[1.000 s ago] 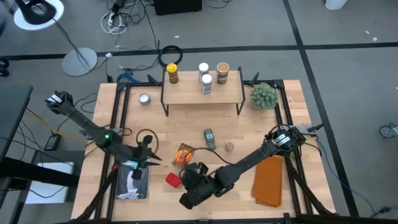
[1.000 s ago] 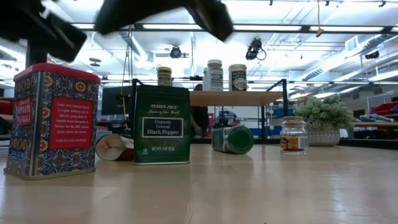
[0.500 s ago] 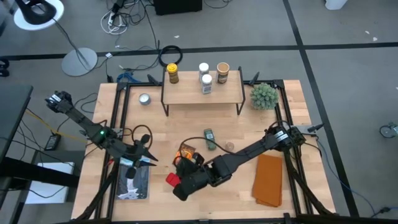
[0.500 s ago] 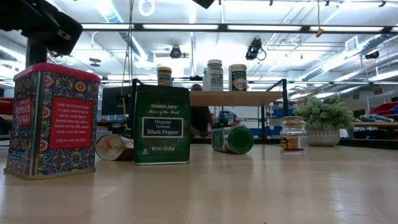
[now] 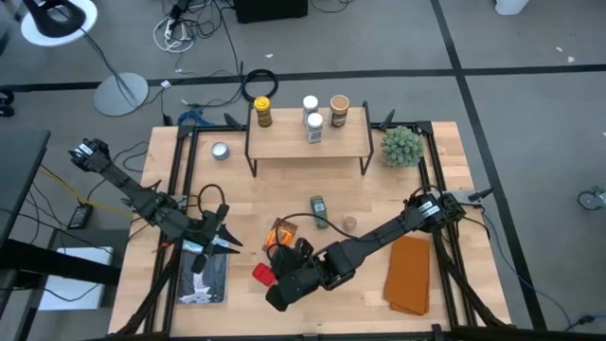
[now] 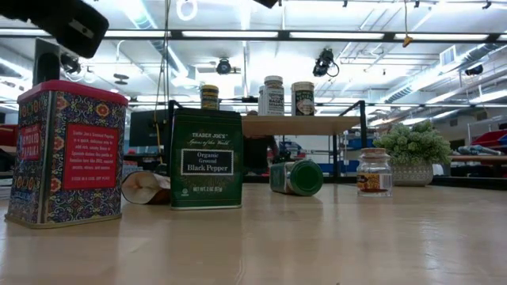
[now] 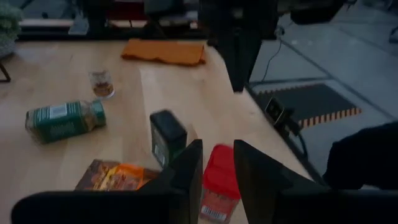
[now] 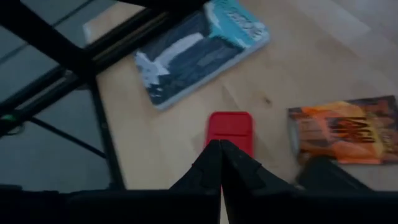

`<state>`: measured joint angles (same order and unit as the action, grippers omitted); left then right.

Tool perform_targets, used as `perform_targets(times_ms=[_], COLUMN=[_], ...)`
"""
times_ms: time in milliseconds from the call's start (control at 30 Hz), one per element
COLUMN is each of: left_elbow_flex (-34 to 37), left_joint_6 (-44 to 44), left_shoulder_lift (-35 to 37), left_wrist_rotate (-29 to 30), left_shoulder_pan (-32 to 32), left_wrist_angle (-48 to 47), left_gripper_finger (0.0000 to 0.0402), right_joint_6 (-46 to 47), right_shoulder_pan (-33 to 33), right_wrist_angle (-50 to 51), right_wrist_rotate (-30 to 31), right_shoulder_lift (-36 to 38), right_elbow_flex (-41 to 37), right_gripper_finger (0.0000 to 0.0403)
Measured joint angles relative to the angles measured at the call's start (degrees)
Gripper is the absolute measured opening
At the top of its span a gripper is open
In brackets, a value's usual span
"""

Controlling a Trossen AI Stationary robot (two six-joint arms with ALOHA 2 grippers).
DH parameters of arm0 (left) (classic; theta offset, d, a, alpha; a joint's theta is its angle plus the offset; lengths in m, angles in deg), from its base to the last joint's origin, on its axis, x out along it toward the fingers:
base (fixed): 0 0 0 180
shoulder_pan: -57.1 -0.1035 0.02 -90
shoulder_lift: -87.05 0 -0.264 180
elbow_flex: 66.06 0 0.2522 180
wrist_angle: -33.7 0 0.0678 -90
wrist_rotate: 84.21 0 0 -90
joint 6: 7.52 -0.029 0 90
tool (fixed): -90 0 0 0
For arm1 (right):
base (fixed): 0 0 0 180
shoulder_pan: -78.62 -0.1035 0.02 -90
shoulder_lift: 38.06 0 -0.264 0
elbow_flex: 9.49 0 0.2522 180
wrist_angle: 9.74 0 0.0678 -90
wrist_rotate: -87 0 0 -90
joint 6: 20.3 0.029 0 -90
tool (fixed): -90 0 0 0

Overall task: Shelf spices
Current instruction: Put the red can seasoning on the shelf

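Observation:
The shelf (image 5: 308,142) stands at the far middle of the table. It carries a yellow-lidded jar (image 5: 262,110), two white-lidded jars (image 5: 312,116) and a tan-lidded jar (image 5: 339,109). On the table a green jar (image 5: 318,210) lies on its side, and a small jar (image 5: 349,224) stands upright. The orange packet (image 5: 281,234) lies flat. The dark box (image 6: 206,158) and the red tin (image 5: 263,275) stand upright. My right gripper (image 8: 221,149) hovers shut over the red tin (image 8: 230,129). My left gripper (image 7: 217,165) is open, left of the tin (image 7: 217,183).
A flat silver tin (image 5: 220,150) sits left of the shelf and a spiky green plant (image 5: 401,145) sits to its right. An orange cloth (image 5: 410,275) lies at the near right. A blue-grey book (image 5: 202,275) lies at the near left, beneath my left gripper.
My right gripper has shifted a little toward the table's left over the red tin. It has also risen, since its dark shape has left the top of the low view. The spices have stayed where they were.

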<state>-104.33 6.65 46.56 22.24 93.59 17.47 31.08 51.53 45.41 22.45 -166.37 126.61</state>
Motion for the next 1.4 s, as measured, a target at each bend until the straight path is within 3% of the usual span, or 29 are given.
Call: perform_targets(times_ms=[133, 333, 567, 833, 1200, 1400], left_elbow_flex=[0.0, 0.0, 0.0, 0.0, 0.0, -0.1], left_joint_6=[2.8, 8.1, 16.5, 20.8, 21.2, 17.8], left_shoulder_lift=[-0.2, -5.4, -15.8, -28.0, -43.3, -48.0], left_wrist_rotate=[-1.1, -8.5, -8.6, -8.2, -5.7, -5.7], left_shoulder_pan=[0.0, 0.4, 3.1, 8.4, 7.1, 3.8], left_wrist_angle=[1.6, 1.7, 3.0, 14.3, 29.5, 31.7], left_gripper_finger=[0.0094, 0.0094, 0.0094, 0.0090, 0.0038, 0.0004], right_joint_6=[0.0, 0.2, 3.3, 6.3, 6.9, 6.6], right_shoulder_pan=[-0.6, -0.8, -2.3, -4.8, -7.0, -7.4], right_wrist_angle=[-5.1, -6.7, -2.7, 2.2, 3.0, 3.0], right_wrist_rotate=[-2.4, -5.1, -4.1, -1.0, 0.6, 1.5], right_shoulder_lift=[0.0, 0.0, 0.0, 0.0, 0.0, 0.0], right_elbow_flex=[-1.4, -5.7, -7.5, -7.5, -7.5, -7.5], right_gripper_finger=[0.0000, 0.0000, 0.0000, 0.0000, 0.0000, 0.0001])
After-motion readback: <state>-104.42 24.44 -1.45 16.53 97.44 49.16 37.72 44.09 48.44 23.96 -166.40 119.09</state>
